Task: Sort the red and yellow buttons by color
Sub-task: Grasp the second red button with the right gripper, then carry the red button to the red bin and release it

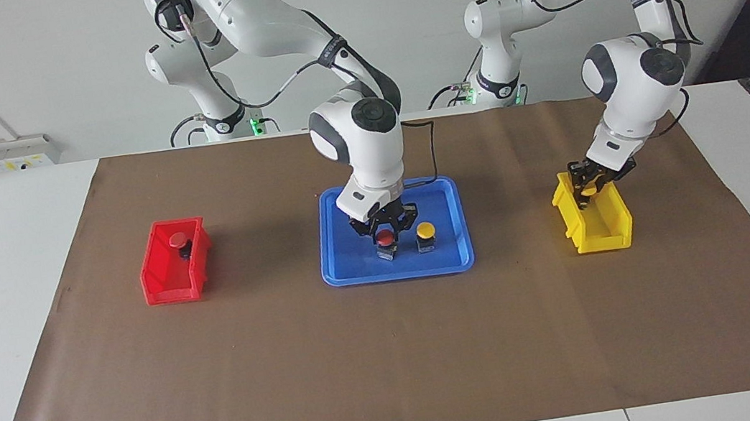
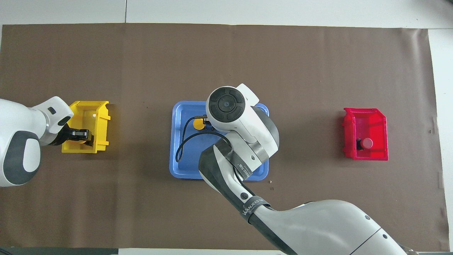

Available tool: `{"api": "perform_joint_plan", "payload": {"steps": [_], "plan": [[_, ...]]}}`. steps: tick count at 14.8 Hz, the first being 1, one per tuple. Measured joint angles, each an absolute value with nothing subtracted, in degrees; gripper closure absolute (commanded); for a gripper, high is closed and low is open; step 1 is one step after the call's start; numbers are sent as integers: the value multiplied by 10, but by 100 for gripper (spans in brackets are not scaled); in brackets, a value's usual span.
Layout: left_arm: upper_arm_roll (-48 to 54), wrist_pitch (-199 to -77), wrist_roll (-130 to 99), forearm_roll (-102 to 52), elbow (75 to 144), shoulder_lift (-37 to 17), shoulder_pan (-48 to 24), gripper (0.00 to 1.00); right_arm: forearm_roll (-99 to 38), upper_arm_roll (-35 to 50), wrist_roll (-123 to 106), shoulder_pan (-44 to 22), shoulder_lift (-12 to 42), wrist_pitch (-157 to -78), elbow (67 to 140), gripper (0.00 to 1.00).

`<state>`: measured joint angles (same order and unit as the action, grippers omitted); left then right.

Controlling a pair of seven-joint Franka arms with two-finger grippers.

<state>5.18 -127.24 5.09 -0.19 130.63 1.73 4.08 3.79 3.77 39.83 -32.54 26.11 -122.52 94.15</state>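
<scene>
A red button [image 1: 386, 238] and a yellow button [image 1: 426, 231] stand side by side on the blue tray [image 1: 341, 258]. My right gripper [image 1: 385, 229] is down at the red button's cap, which still stands on the tray. In the overhead view the right arm hides that red button, and only the tray's yellow button [image 2: 199, 124] shows. My left gripper [image 1: 589, 188] is inside the yellow bin [image 1: 602, 228], at the end nearer the robots, opening around a second yellow button [image 1: 588, 192]. It also shows in the overhead view [image 2: 82, 136]. Another red button [image 1: 179, 240] lies in the red bin [image 1: 167, 281].
The blue tray [image 2: 182, 166] sits mid-table on a brown mat [image 1: 394, 353]. The yellow bin [image 2: 95, 113] is toward the left arm's end and the red bin [image 2: 380, 124] toward the right arm's end. A cable [image 2: 182, 145] loops over the tray.
</scene>
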Motion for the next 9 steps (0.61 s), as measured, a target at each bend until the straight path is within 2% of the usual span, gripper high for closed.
{"api": "perform_joint_plan", "payload": {"steps": [2, 3, 4, 5, 7, 9], "plan": [[52, -1268, 51, -2, 1297, 17, 41, 34, 39, 36, 394, -325, 257, -1197, 927, 85], [52, -1254, 51, -2, 1285, 17, 41, 23, 40, 33, 377, -323, 248, -1168, 913, 85], [52, -1231, 51, -2, 1266, 18, 41, 5, 40, 29, 349, -313, 231, -1131, 903, 85], [52, -1201, 51, -2, 1240, 18, 41, 0, 40, 27, 314, -293, 204, -1088, 900, 85], [53, -1117, 51, -2, 1167, 24, 40, 0, 40, 25, 205, -219, 130, -1017, 922, 86], [58, -1011, 51, -1, 1070, 31, 39, 0, 39, 24, 73, -124, 53, -1009, 989, 86]]}}
